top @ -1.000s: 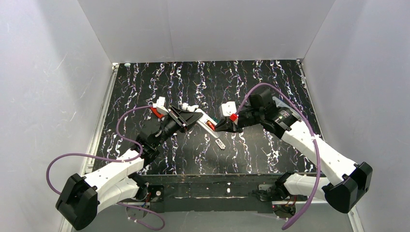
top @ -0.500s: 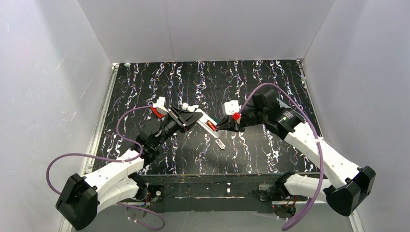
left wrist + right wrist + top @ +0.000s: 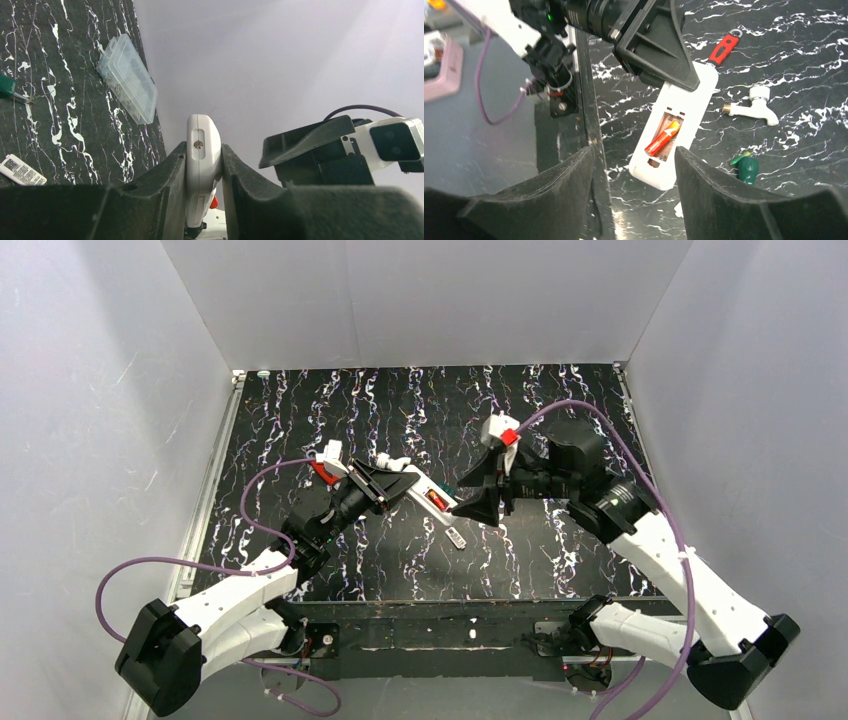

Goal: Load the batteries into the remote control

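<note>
My left claw (image 3: 204,152) was clamped tight on the remote control (image 3: 202,132), gripping it by its front and back. My right claw (image 3: 634,152) stood wide open with nothing in it, just above the remote's open back. One battery (image 3: 663,138) lay tilted in the bay, below the gap between that claw's fingers. A green screwdriver (image 3: 746,169) lay just beyond its right finger.

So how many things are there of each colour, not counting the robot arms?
White: 3 (remote, tap, small plate)
Red or orange: 2 (battery, tool)
Green: 1 (screwdriver)
Clear: 1 (box)
Total: 7
</note>
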